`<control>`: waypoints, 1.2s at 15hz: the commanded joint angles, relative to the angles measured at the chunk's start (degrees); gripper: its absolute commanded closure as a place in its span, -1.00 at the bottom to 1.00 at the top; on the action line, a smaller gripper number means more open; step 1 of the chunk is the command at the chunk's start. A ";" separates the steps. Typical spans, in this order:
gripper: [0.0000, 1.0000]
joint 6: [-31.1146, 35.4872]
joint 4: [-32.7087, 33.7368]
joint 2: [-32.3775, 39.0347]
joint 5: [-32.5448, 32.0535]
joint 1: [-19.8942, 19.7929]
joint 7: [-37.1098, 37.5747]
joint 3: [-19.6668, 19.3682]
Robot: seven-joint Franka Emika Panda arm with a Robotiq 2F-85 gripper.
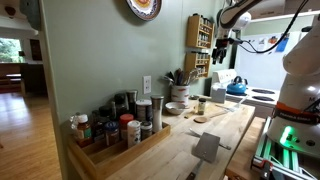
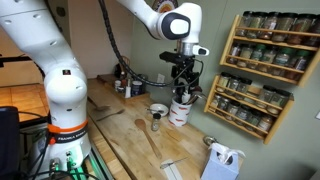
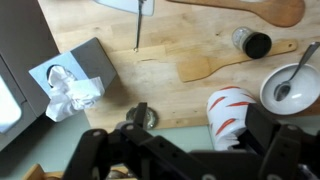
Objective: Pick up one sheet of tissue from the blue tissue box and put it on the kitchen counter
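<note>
The blue-grey tissue box (image 3: 85,62) lies on the wooden kitchen counter (image 3: 190,85) at the left of the wrist view, with a white tissue (image 3: 76,94) sticking out of its slot. It shows in both exterior views (image 2: 222,161) (image 1: 217,95). My gripper (image 3: 197,125) is open and empty. It hangs high above the counter (image 2: 183,78) (image 1: 222,48), over a red-and-white striped utensil cup (image 3: 232,115), well away from the box.
A bowl with a spoon (image 3: 292,88), a dark jar (image 3: 252,43), a wooden spatula (image 3: 210,66), a wooden spoon (image 3: 250,10) and a knife (image 3: 138,25) lie on the counter. A spice rack (image 2: 265,70) hangs on the wall. A tray of bottles (image 1: 115,135) stands by the wall.
</note>
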 commanded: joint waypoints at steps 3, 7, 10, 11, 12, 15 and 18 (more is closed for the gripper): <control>-1.00 2.41 3.62 10.20 -4.88 -4.33 5.90 0.46; -1.00 9.55 8.10 17.66 -8.17 -6.25 10.00 0.42; -1.00 14.29 12.04 23.39 -10.69 -6.97 12.39 -0.20; -1.00 15.42 13.36 25.30 -10.81 -7.05 11.75 -0.61; -1.00 15.90 14.75 27.18 -11.06 -7.18 10.98 -1.03; -1.00 15.89 19.00 32.32 -9.74 -7.51 8.48 -2.39; -1.00 16.25 22.25 36.97 -9.10 -7.94 6.67 -3.07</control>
